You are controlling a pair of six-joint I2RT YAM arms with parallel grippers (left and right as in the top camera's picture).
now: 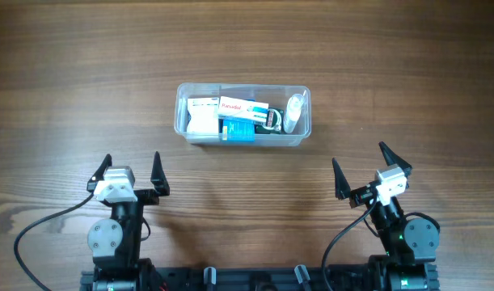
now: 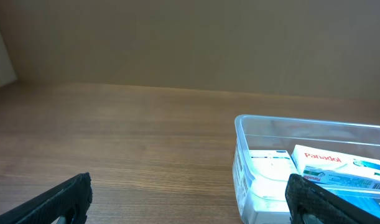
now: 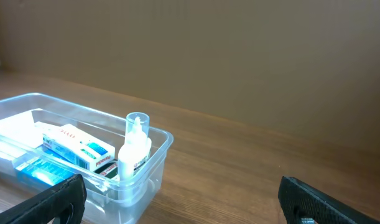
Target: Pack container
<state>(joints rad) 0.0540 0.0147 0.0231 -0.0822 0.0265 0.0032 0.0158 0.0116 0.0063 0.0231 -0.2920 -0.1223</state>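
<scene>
Evidently both arms were parked near the table's front edge, well apart from the work. The left gripper (image 1: 132, 158) had its two black fingers spread wide with nothing between them, and the right gripper (image 1: 358, 155) was just as wide and just as empty.

The clear rectangular plastic container with rounded corners (image 1: 242, 143) sat on the brown wood-grain table (image 1: 69, 65), roughly midway between the arms and farther out than either. Inside it lay a plain white carton (image 1: 202, 115), a white-and-red Panadol box (image 1: 242, 107) resting partly over a bright blue pack (image 1: 238, 132), and a small white bottle with a clear cap (image 3: 135, 149) at the right end. No loose item showed on the table around it.

The bottle looked like the main hazard. In the right wrist view it stood upright against the end wall, its cap above the rim, so a finger coming in low from that side could tip it out. The tub also seemed light; a push on one wall would probably slide or turn it. Its transparent sides could make the rim hard to judge, and a descending finger might catch it and lift the tub.
</scene>
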